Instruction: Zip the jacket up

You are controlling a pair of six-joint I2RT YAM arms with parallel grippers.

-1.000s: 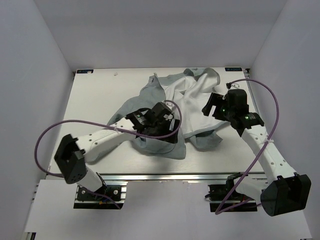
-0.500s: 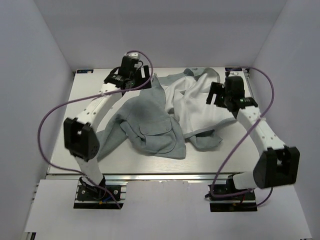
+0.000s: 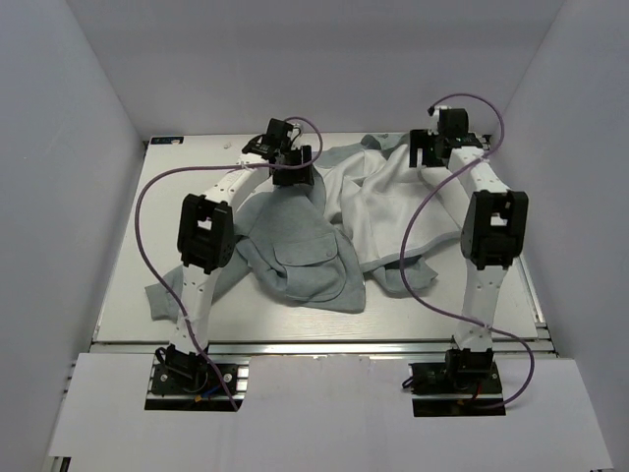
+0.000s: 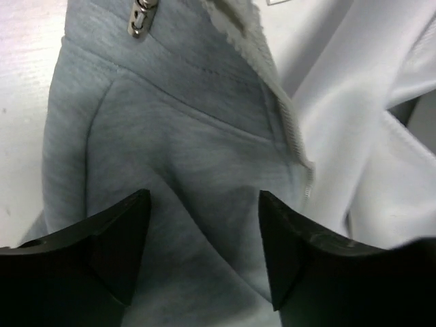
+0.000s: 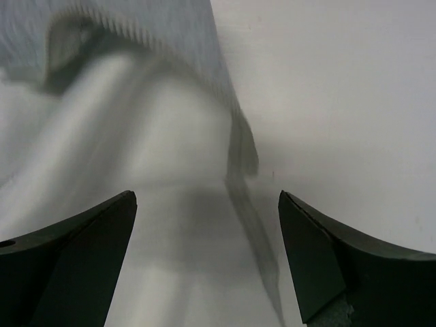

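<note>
The light grey jacket (image 3: 295, 246) lies crumpled and open on the table, its paler lining (image 3: 388, 211) showing at the right. My left gripper (image 3: 295, 169) is open over the jacket's far left corner. In the left wrist view it (image 4: 204, 235) hovers above grey fabric (image 4: 170, 143), with the metal zipper pull (image 4: 139, 18) and zipper teeth (image 4: 294, 133) ahead. My right gripper (image 3: 429, 157) is open over the far right part. In the right wrist view it (image 5: 208, 228) hangs above pale fabric (image 5: 157, 184) with a ribbed edge (image 5: 170, 34).
The white table (image 3: 187, 197) is boxed in by white walls on the left, back and right. A sleeve (image 3: 167, 295) trails toward the near left. Purple cables loop from both arms. A metal rail (image 3: 314, 346) runs along the near edge.
Both arms have stretched out to the far side of the table. The left gripper left the jacket's middle for its far left corner; the right gripper moved back to the far right part.
</note>
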